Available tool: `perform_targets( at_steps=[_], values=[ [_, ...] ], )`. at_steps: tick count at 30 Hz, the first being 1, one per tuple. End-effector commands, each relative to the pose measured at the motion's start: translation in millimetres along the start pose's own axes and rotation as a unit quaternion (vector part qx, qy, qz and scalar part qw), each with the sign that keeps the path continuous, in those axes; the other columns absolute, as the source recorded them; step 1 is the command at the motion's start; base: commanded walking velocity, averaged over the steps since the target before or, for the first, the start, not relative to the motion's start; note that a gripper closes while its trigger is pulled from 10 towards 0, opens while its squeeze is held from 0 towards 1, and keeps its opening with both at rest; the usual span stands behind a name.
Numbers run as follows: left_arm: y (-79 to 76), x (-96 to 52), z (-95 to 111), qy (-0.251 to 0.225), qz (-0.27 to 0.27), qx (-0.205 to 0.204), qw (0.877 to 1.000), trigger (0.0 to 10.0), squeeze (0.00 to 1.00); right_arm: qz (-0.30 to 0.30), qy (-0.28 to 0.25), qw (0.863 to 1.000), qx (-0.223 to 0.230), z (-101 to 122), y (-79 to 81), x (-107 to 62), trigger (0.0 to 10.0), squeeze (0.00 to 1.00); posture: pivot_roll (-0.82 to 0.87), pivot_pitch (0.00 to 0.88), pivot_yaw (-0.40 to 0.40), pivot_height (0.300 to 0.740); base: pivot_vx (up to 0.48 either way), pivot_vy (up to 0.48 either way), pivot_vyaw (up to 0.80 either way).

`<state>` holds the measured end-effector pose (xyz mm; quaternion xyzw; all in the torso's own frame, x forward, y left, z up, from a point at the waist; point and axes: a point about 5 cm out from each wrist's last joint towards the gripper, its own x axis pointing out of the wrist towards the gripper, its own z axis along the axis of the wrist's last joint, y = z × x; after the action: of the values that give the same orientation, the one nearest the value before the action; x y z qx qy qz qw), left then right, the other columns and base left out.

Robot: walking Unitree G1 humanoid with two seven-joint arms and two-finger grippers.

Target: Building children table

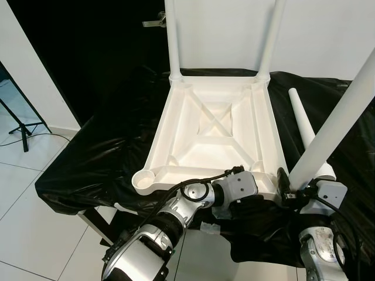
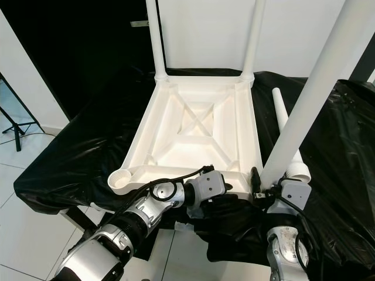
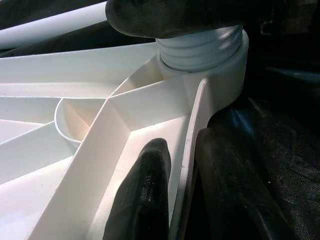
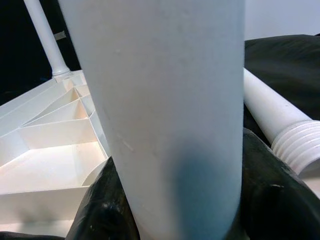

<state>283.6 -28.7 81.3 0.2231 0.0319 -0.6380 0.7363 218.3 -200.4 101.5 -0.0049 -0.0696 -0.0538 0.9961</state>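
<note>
A white plastic child's table (image 1: pixel 176 140) lies upside down on a black sheet. Two legs (image 1: pixel 173 41) (image 1: pixel 271 41) stand screwed into its far corners. My right gripper (image 4: pixel 185 200) is shut on a third leg (image 1: pixel 337 117), which leans to the right. That leg's threaded end (image 3: pixel 202 47) sits in the near right corner socket. My left gripper (image 3: pixel 187 190) is shut on the table's near rim, just beside that socket, one finger (image 3: pixel 145 195) inside the rim and one outside. The near left socket (image 1: pixel 143 180) holds nothing. A fourth leg (image 1: pixel 304 126) lies loose on the sheet, right of the table.
The black sheet (image 1: pixel 99 158) covers a low stand and hangs over its front edge. White floor tiles (image 1: pixel 29 216) lie to the left, with a black tripod foot and cable (image 1: pixel 22 130). A dark door with a handle (image 1: pixel 153 22) and a white wall stand behind.
</note>
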Motion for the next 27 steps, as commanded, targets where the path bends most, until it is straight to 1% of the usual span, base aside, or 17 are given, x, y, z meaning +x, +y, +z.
perform_targets(
  at_steps=[1, 2, 3, 4, 5, 6, 7, 8, 11, 12, 13, 17, 18, 21, 24, 25, 27],
  values=[
    [-16.1, -9.5, -35.8, 0.07, -0.019, -0.046, 0.996, 10.0, 0.0, 0.0, 0.036, 0.999, 0.013, -13.0, 2.2, -4.2, 5.7, 0.0, 0.09, 0.0, 0.031, 0.74, 0.0, 0.0, 0.0],
    [-17.5, -9.3, -36.1, 0.07, -0.021, -0.046, 0.996, 10.0, 0.0, 0.015, 0.032, 0.999, 0.007, -11.8, 6.1, -3.5, 10.0, 0.0, 0.09, 0.0, 0.033, 0.74, 0.0, 0.0, 0.0],
    [-17.5, -9.3, -36.1, 0.07, -0.021, -0.046, 0.996, 10.0, 0.0, 0.015, 0.032, 0.999, 0.007, -11.8, 6.1, -3.5, 10.0, 0.0, 0.09, 0.0, 0.033, 0.74, 0.0, 0.0, 0.0],
    [-19.5, -8.9, -36.6, 0.07, -0.024, -0.047, 0.996, 10.0, 0.0, 0.037, 0.025, 0.999, 0.0, -10.1, 10.6, -2.6, 10.0, 0.0, 0.09, 0.0, 0.034, 0.74, 0.0, 0.0, 0.0],
    [-20.8, -8.8, -36.8, 0.069, -0.026, -0.047, 0.996, 10.0, 0.0, 0.048, 0.019, 0.999, -0.004, -8.5, 15.3, -2.2, 10.0, 0.55, 0.09, 0.0, 0.035, 0.74, 0.0, 0.0, 0.0],
    [-20.8, -8.8, -36.8, 0.069, -0.026, -0.047, 0.996, 10.0, 0.0, 0.048, 0.019, 0.999, -0.004, -8.5, 15.3, -2.2, 10.0, 0.55, 0.09, 0.0, 0.035, 0.74, 0.0, 0.0, 0.0],
    [-21.8, -8.8, -37.0, 0.068, -0.027, -0.049, 0.996, 10.0, 0.0, 0.062, 0.013, 0.998, -0.007, -6.2, 19.7, -1.2, 10.0, 1.0, 0.09, 0.0, 0.028, 0.74, 0.0, 0.0, 0.0],
    [-23.0, -8.8, -37.6, 0.068, -0.028, -0.049, 0.996, 10.0, 0.0, 0.083, 0.013, 0.996, -0.001, -5.7, 24.7, -1.6, 10.0, 1.0, 0.09, 0.0, 0.021, 0.74, 0.0, 0.0, 0.0],
    [-24.2, -8.5, -38.1, 0.069, -0.028, -0.05, 0.996, 10.0, 0.0, 0.097, 0.01, 0.995, -0.001, -4.8, 28.1, -3.1, 10.0, 1.0, 0.09, 0.0, 0.021, 0.74, 0.0, 0.0, 0.0],
    [-25.2, -7.1, -37.0, 0.064, -0.025, -0.055, 0.996, 10.0, 0.0, 0.112, 0.008, 0.994, 0.0, -3.4, 28.6, -6.2, 10.0, 0.08, 0.11, 0.0, 0.004, 0.74, 0.0, 0.0, 0.0],
    [-25.8, -6.1, -36.0, 0.061, -0.022, -0.058, 0.996, 10.0, 0.0, 0.12, 0.007, 0.993, 0.0, -2.5, 28.5, -8.4, 10.0, 0.0, 0.11, 0.0, 0.004, 0.74, 0.0, 0.0, 0.0],
    [-28.6, -1.2, -34.0, 0.065, -0.026, -0.047, 0.996, 10.0, 0.0, 0.15, -0.002, 0.989, -0.008, -0.5, 25.0, -8.7, 10.0, 0.0, 0.08, 0.0, 0.032, 0.74, 0.0, 0.0, 0.0],
    [-29.6, -0.7, -33.6, 0.069, -0.039, -0.035, 0.996, 10.0, 0.0, 0.196, -0.003, 0.98, -0.019, 0.2, 26.4, -7.2, 10.0, 0.0, 0.07, 0.0, 0.046, 0.74, 0.0, 0.0, 0.0],
    [-28.2, -2.1, -31.8, 0.068, -0.05, -0.028, 0.996, 10.0, 0.0, 0.226, 0.0, 0.974, -0.026, 2.5, 25.8, -5.0, 10.0, 0.0, 0.05, 0.0, 0.055, 0.74, 0.0, 0.0, 0.0],
    [-26.0, -2.4, -30.2, 0.066, -0.052, -0.027, 0.996, 10.0, 0.0, 0.241, 0.005, 0.97, -0.031, 3.4, 23.0, -2.6, 10.0, 0.0, 0.05, 0.0, 0.065, 0.74, 0.0, 0.0, 0.0],
    [-23.1, -2.8, -29.1, 0.068, -0.049, -0.021, 0.996, 10.0, 0.0, 0.257, 0.016, 0.966, -0.03, 2.9, 21.2, 0.4, 10.0, 0.0, 0.04, 0.0, 0.071, 0.74, 0.0, 0.0, 0.0],
    [-20.1, -3.0, -26.2, 0.06, -0.045, -0.025, 0.997, 10.0, 0.0, 0.283, 0.031, 0.958, -0.034, 2.6, 19.8, 4.3, 10.0, 0.0, 0.04, 0.0, 0.071, 0.74, 0.0, 0.0, 0.0]
  ],
)
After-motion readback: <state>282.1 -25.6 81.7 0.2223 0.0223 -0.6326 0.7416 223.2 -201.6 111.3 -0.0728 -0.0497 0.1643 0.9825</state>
